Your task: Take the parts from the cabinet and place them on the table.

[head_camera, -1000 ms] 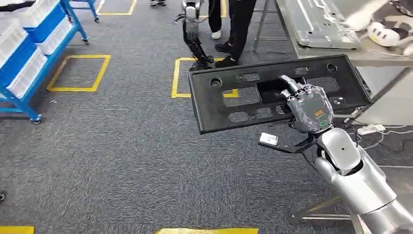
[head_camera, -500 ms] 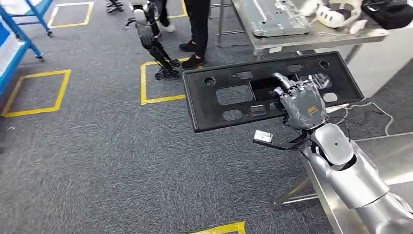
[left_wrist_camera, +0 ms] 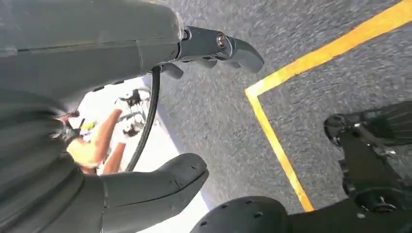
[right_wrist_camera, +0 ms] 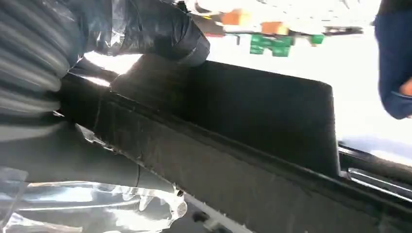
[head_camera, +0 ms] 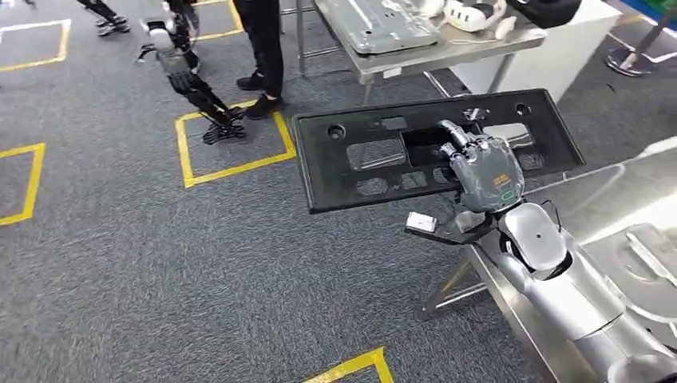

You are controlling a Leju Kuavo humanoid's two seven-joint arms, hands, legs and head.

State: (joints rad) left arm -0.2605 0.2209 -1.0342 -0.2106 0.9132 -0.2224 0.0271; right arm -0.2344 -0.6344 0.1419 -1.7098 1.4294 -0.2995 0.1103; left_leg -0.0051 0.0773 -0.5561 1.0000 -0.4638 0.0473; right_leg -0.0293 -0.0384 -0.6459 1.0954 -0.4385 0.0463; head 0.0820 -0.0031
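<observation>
A long black plastic panel (head_camera: 367,159) with several cut-outs hangs flat above the grey carpet, and my right hand (head_camera: 483,171) grips it through a middle opening near its near edge. The right wrist view has the panel's dark edge (right_wrist_camera: 252,126) running across, with that hand (right_wrist_camera: 97,48) closed around it. A steel table (head_camera: 615,199) lies just right of the panel, under my right arm. My left hand (left_wrist_camera: 48,97) hangs over the carpet, thumb (left_wrist_camera: 160,187) and fingers (left_wrist_camera: 218,46) apart, holding nothing.
Behind the panel stands another metal table (head_camera: 415,52) carrying a grey metal sheet and white items. A person's dark legs (head_camera: 263,48) stand at the back, beside a small dark robot arm (head_camera: 188,80). Yellow tape squares (head_camera: 231,167) mark the carpet.
The camera has turned right, so the floor squares, person and back table slid left and the steel table came in at the right. The panel stays in my right hand.
</observation>
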